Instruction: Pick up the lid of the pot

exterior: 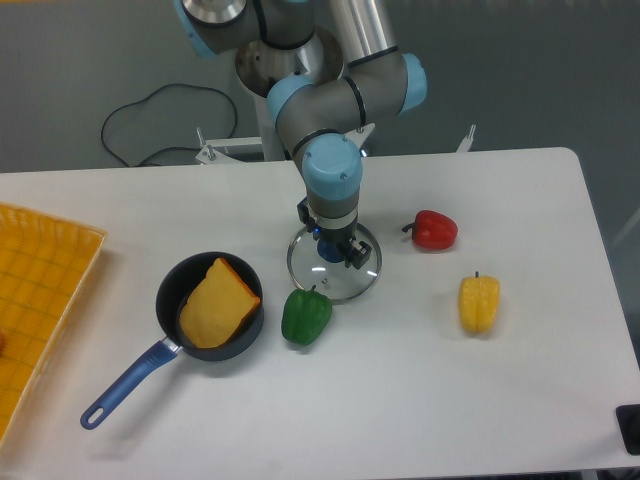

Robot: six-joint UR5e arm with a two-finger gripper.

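Note:
The pot lid [335, 284] is a clear round disc with a metal rim and a blue knob [331, 251], lying near the middle of the table. The gripper [333, 238] points down over its centre, with one finger on each side of the knob. Its fingers look shut on the knob, which they partly cover. The lid appears flat on the table, and the arm hides part of its far rim.
A green pepper [306, 317] lies against the lid's near edge. Left of it is a black pan [172, 300] holding an orange-brown piece [215, 307]. A red pepper [434, 230] and a yellow one [479, 303] lie right; an orange crate [40, 290] stands far left.

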